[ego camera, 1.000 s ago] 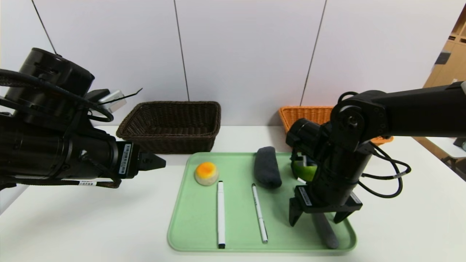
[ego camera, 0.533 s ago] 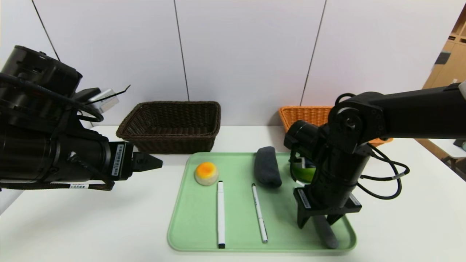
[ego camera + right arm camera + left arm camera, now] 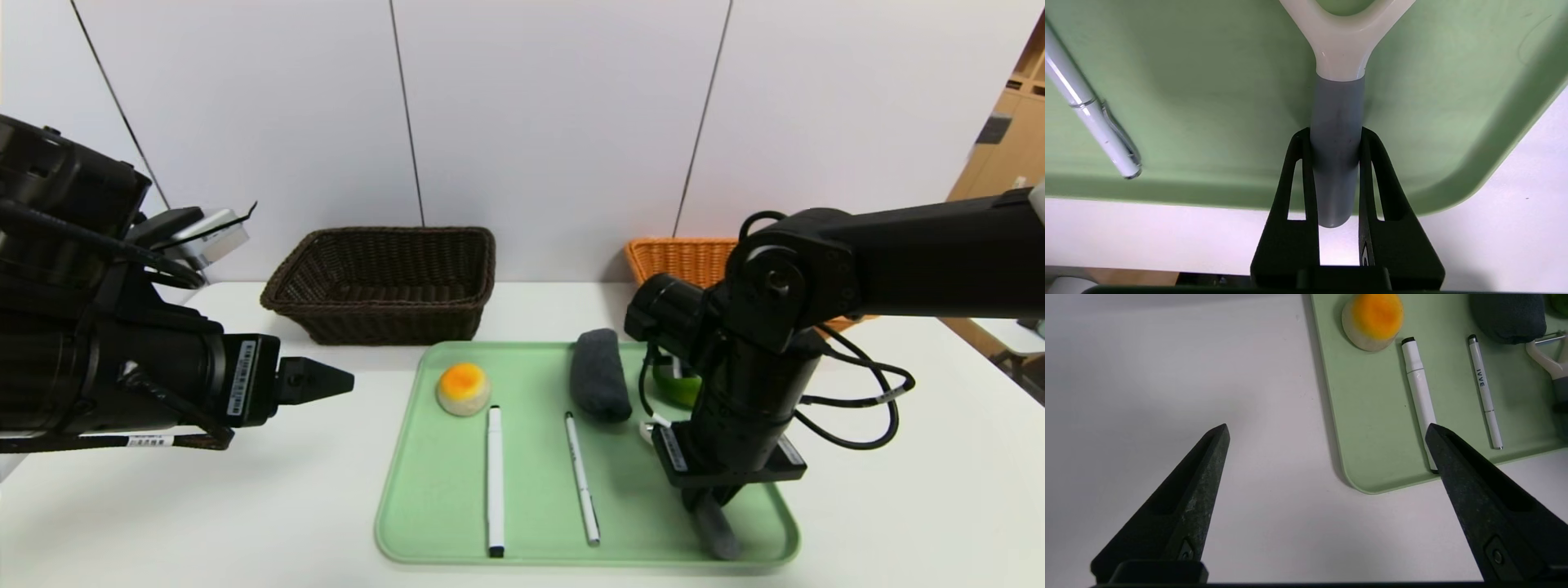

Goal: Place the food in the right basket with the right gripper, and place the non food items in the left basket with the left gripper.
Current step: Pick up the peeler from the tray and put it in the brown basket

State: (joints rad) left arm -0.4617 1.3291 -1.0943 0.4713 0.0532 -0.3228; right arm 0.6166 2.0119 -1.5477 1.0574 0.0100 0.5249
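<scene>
Since a second ago my right gripper went from spread wide over the peeler to pinched on its grey handle, both fingers touching the handle sides at the near right of the green tray; my left arm slid back left a bit. The white Y head of the peeler points far, the handle end sticks out just past the tray's near rim in the right wrist view. My left gripper hovers over the white table left of the tray, fingers spread wide, holding nothing. On the tray: bun with orange top at far left, two white pens lying near-far in the middle, the right one slightly angled, rolled grey cloth far of that pen. Green fruit is mostly hidden behind my right arm, right of the cloth. Dark brown basket sits far left of the tray, orange basket far right, partly behind my right arm.
</scene>
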